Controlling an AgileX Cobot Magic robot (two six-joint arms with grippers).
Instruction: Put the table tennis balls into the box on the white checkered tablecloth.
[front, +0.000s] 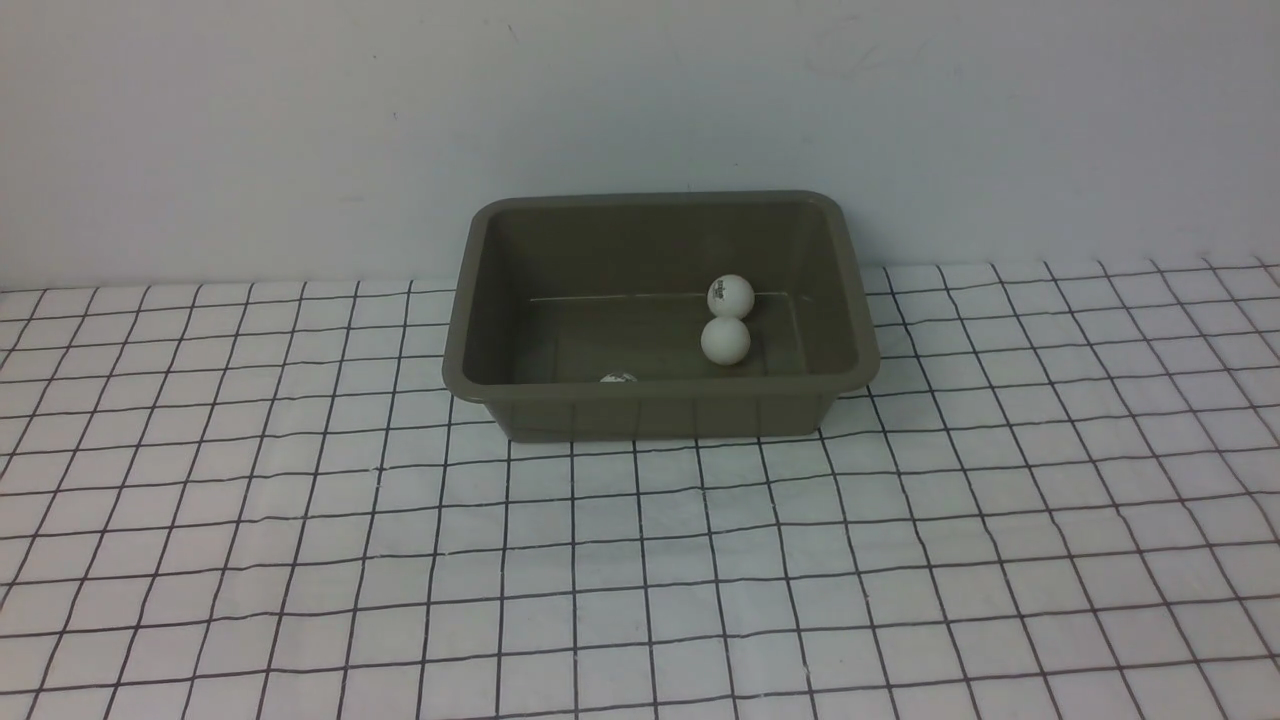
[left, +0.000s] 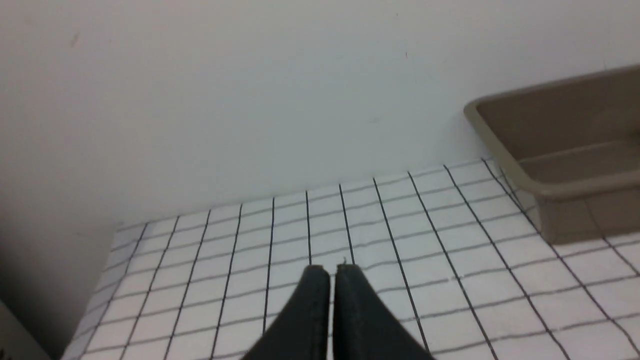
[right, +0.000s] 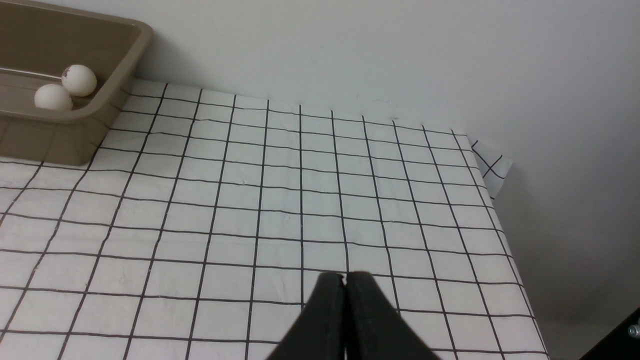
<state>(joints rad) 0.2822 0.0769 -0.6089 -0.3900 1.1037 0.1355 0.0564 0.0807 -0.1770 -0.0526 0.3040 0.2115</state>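
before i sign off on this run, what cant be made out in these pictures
- Front view: the lower part of the ball behind the box's near rim, hidden by that rim.
- Front view: the print on the farthest ball, too small to read.
- Left wrist view: the rest of the box, cut off by the picture's edge.

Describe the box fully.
The box is an olive-green, plastic-looking rectangular tub with rounded corners, a flared rim and sloping walls. It stands upright and open on the checkered tablecloth, near the pale wall. Three white balls lie inside, one mostly hidden behind the front rim. No gripper touches it.
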